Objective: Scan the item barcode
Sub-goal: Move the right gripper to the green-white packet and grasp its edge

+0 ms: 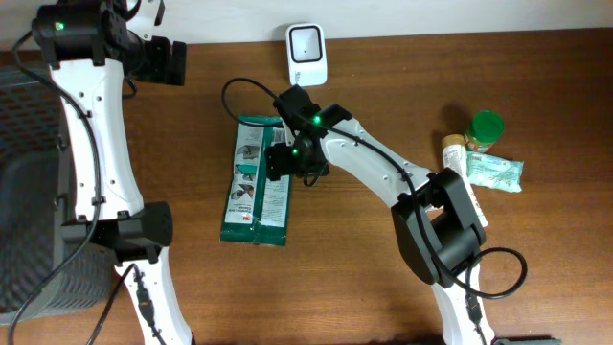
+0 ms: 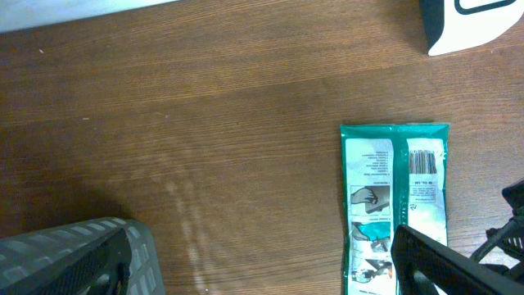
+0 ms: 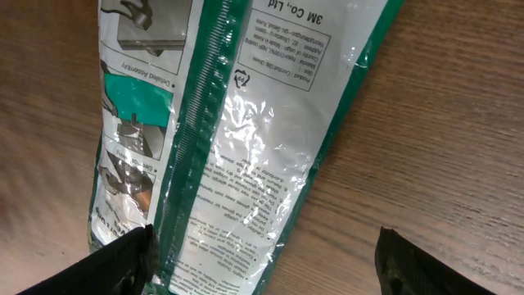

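Green and white film makes up the packet (image 1: 251,192), which is seen from overhead lying flat on the wooden table (image 1: 383,278), a little toward nine o'clock from the centre. The white scanner (image 1: 306,48) stands at twelve o'clock by the far edge. The right gripper (image 1: 287,158) is held over the packet's upper right part. The left gripper (image 1: 168,62) is parked at about ten o'clock, well apart from the packet, fully spread with nothing in it. A green-lidded jar (image 1: 486,129) and a pale pouch (image 1: 495,172) lie at three o'clock.

In the left wrist view the barcode (image 2: 423,162) is seen face up near the packet's scanner-side end, at three o'clock in the frame.

In the right wrist view the two dark fingertips (image 3: 123,262) are seen at seven and five o'clock, spread wide. One is at the packet's edge, the other is over bare wood, and nothing is gripped.

The step in hand is judged to be the approach for the pick-up. For the next move the jaws need to be centred across the packet, lowered and closed. The packet can then be lifted and its barcode turned toward the scanner. Slipping of the glossy film is to be guarded against.
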Controlling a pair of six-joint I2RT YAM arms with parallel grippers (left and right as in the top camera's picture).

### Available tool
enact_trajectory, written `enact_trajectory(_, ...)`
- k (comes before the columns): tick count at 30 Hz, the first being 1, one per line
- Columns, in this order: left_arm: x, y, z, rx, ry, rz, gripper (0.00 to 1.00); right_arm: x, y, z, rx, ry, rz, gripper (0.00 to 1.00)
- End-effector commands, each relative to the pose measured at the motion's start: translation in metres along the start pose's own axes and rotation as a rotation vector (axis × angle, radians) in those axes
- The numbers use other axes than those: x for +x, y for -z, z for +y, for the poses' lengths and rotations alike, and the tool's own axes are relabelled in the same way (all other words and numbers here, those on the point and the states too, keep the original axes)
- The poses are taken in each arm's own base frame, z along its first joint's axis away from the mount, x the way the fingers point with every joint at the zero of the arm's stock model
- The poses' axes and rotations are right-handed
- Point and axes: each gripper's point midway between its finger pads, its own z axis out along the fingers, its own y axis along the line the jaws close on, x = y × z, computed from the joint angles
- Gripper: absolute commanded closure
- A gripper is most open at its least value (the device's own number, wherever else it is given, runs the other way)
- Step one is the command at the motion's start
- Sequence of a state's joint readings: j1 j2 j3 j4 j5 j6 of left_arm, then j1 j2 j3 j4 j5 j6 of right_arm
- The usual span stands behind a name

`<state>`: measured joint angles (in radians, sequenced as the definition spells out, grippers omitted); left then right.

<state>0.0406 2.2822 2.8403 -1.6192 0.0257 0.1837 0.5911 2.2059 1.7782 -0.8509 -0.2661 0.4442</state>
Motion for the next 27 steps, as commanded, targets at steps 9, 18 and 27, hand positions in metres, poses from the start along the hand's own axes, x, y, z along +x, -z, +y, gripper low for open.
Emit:
enact_trajectory(9, -0.001, 0.003, 0.002, 0.003, -0.004, -0.010, 0.01, 0.004, -0.021, -0.009, 0.027, -0.041, 0.022, 0.20)
enact_trajectory(18, -0.001, 0.003, 0.002, 0.003, -0.004, -0.010, 0.01, 0.004, -0.021, -0.009, 0.028, -0.040, 0.022, 0.19)
enact_trajectory(27, -0.001, 0.003, 0.002, 0.003, -0.004, -0.010, 0.01, 0.004, -0.021, -0.009, 0.028, -0.040, 0.022, 0.19)
